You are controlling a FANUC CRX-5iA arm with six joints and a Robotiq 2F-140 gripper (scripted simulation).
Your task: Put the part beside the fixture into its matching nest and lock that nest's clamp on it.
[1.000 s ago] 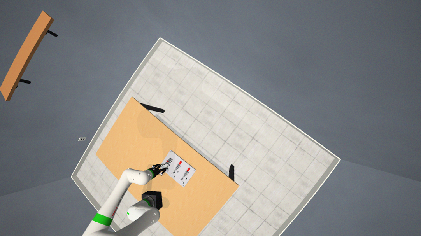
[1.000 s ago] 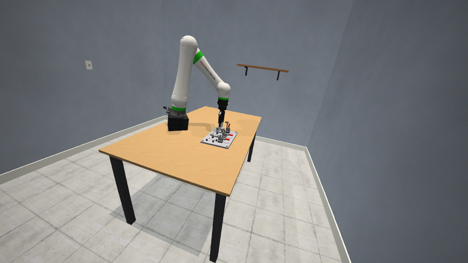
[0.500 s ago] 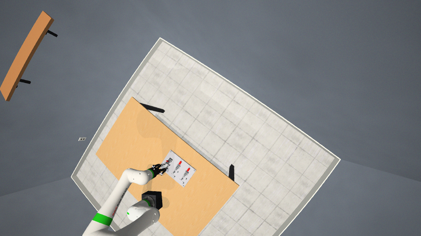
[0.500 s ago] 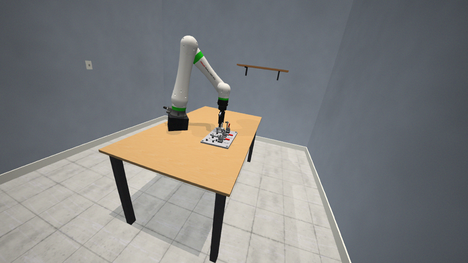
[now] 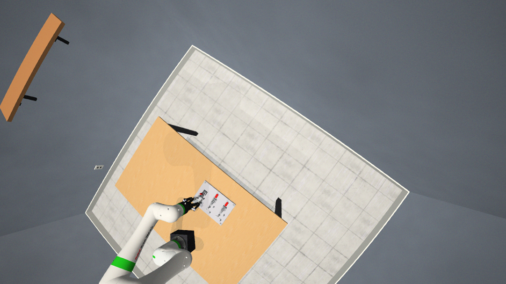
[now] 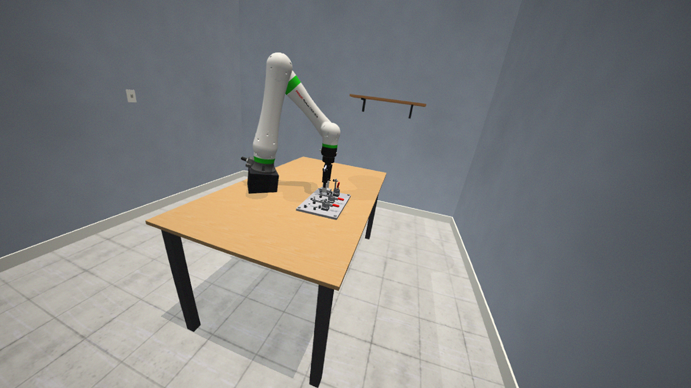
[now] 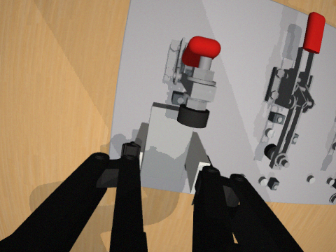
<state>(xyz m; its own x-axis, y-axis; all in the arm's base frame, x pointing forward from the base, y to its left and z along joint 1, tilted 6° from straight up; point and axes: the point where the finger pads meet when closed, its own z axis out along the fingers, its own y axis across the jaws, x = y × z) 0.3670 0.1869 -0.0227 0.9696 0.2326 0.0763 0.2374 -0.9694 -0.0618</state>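
The pincer [image 7: 169,164], pointing straight down from a bent arm [image 6: 310,107], grips the grey part [image 7: 165,145] over the fixture plate [image 7: 234,19]

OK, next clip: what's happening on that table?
The arm's gripper is shut on a grey block-shaped part and holds it over the leftmost nest of the fixture plate as the wrist view shows it. That nest's clamp has its red handle raised; the clamp beside it has its red handle lying along the plate. The part is not yet released.

The pincer [image 7: 169,164] hides the part's [image 7: 165,145] near end and rest pads.
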